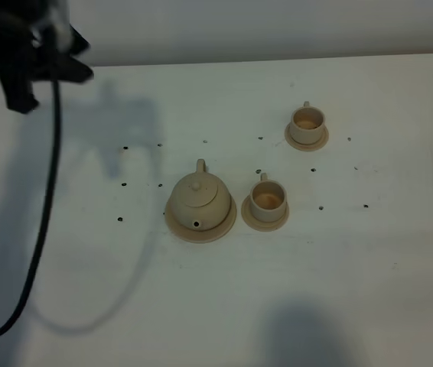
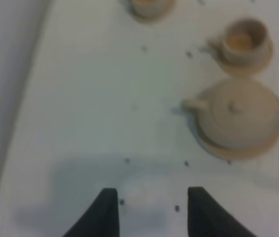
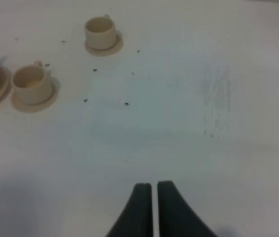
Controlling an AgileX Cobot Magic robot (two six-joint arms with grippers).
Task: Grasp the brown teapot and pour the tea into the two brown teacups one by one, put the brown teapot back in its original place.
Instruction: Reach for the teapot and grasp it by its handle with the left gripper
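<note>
**teafan88:** Where's the brown teapot [image 1: 199,200] at?

**rigwatcher:** Upright on its wide round plate [image 1: 175,228], mid white table [image 1: 369,290]. It's squat, smooth matte beige ceramic, with a knobbed lid and loop handle. The nearer teacup [image 1: 267,199] is just beside it and the farther teacup [image 1: 307,122] is well apart. Both are little cylinders, each on a small saucer [image 1: 247,220].

**teafan88:** Grippers?

**rigwatcher:** The left gripper [image 2: 152,210] has its dark tapered fingers partly open, holding nothing, above bare table near the pot. On the right gripper [image 3: 155,205] the fingers are pressed together with barely a sliver between, and it's empty.
</note>
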